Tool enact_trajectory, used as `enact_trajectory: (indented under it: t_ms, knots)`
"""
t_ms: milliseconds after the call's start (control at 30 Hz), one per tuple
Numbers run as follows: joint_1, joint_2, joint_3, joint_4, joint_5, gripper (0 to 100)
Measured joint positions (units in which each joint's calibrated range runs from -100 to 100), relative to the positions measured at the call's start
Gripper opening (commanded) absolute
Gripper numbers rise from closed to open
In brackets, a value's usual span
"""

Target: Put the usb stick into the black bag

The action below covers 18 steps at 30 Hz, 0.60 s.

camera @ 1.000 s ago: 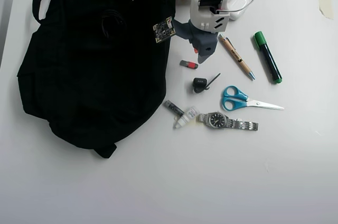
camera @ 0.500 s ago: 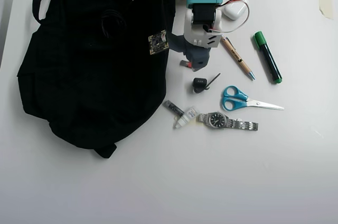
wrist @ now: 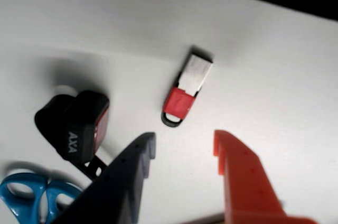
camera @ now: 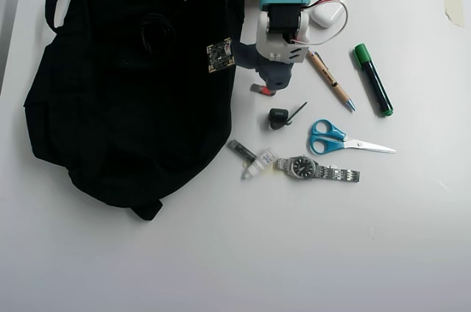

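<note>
Overhead view, left to right: black bag (camera: 125, 84) flat on the white table (camera: 235, 268), arm reaching down from the top edge just right of it. Usb stick (camera: 258, 89) lies on the table between bag edge and arm, apparently right under the gripper (camera: 271, 88). Wrist view: usb stick (wrist: 186, 90) bare on the table, gripper (wrist: 185, 147) fingers spread, dark finger (wrist: 129, 174) left, orange finger (wrist: 240, 179) right, neither touching it.
</note>
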Motion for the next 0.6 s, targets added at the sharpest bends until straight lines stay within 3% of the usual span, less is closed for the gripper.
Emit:
enact_trajectory:
  t_ms: [600]
  knots:
    - [1.0,4.8,0.0,-2.9,0.0,15]
